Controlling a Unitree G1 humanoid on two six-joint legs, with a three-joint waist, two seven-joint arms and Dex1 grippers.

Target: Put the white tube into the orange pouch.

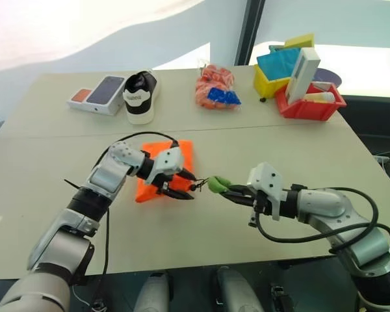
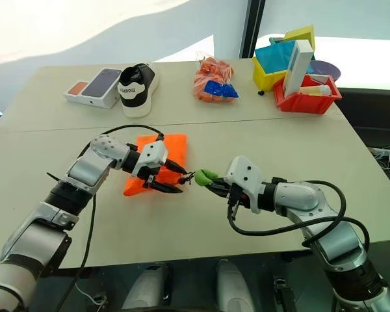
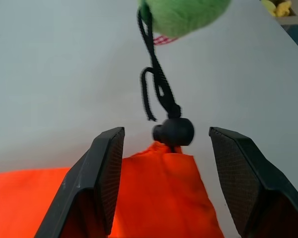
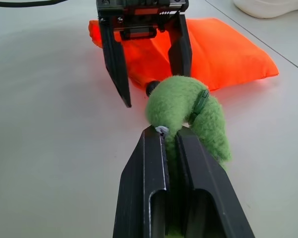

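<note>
Right wrist: fingers (image 4: 171, 141) pinching green ring (image 4: 188, 116).

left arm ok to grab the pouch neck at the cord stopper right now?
Probably yes. The left gripper is open, its jaws standing either side of the black cord stopper at the orange pouch neck, nothing between. The right gripper, shut on the green ring, holds the cord off to the side.

Only text: wordmark on shoe (image 2: 136, 88) heel tab, beside phone box (image 2: 94, 87). Too small to read.
</note>
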